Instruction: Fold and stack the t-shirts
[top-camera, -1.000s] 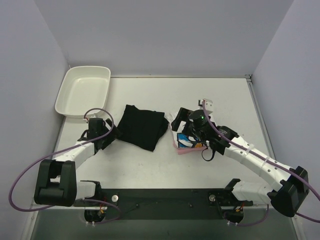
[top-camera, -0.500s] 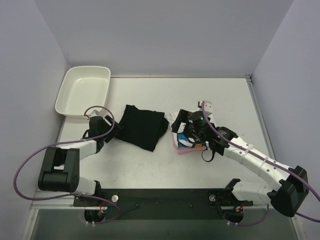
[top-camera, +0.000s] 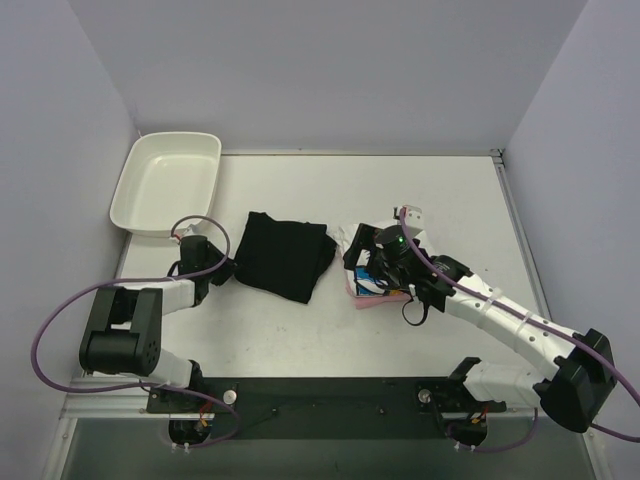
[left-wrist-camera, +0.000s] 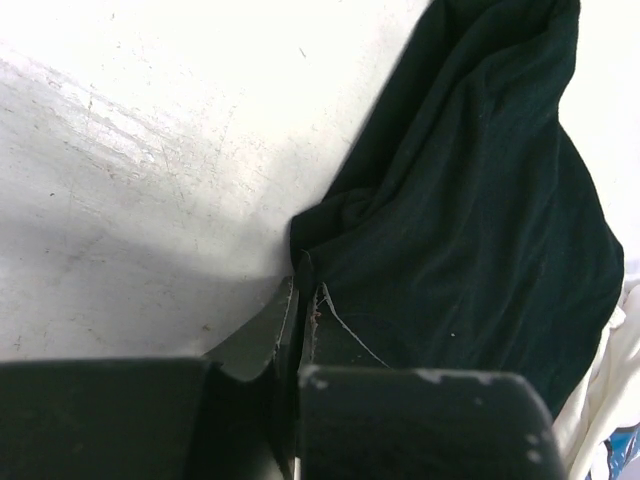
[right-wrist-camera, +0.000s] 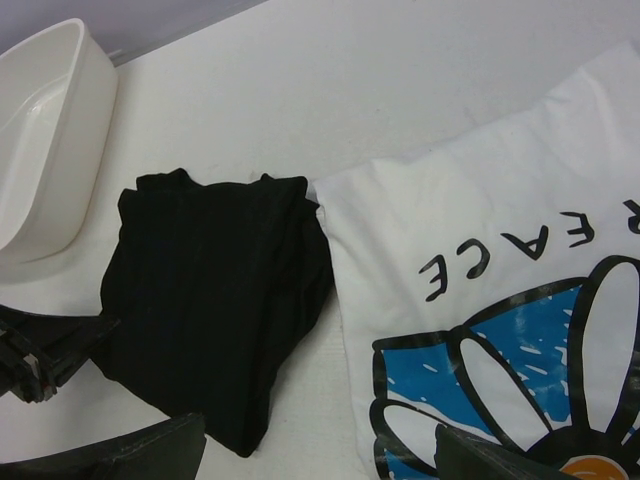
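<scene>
The black t-shirt (top-camera: 285, 257) lies folded mid-table, also seen in the left wrist view (left-wrist-camera: 480, 220) and the right wrist view (right-wrist-camera: 210, 300). My left gripper (top-camera: 224, 268) sits low at its left edge, jaws pressed together on the cloth's corner (left-wrist-camera: 300, 268). To the right, the white t-shirt with the blue daisy print (right-wrist-camera: 490, 270) rests on top of the pink t-shirt (top-camera: 378, 298), of which only an edge shows. My right gripper (top-camera: 366, 268) hovers over that pile, open (right-wrist-camera: 320, 450), with nothing between its fingers (right-wrist-camera: 150, 450).
A white plastic tray (top-camera: 170, 137) stands at the back left corner, its wall visible in the right wrist view (right-wrist-camera: 95, 110). Grey walls enclose the table on three sides. The arm bases sit along the near edge.
The left gripper has closed from wide open onto the black shirt's left corner, its arm having shifted slightly. The right gripper stays open over the daisy shirt, barely moved.
</scene>
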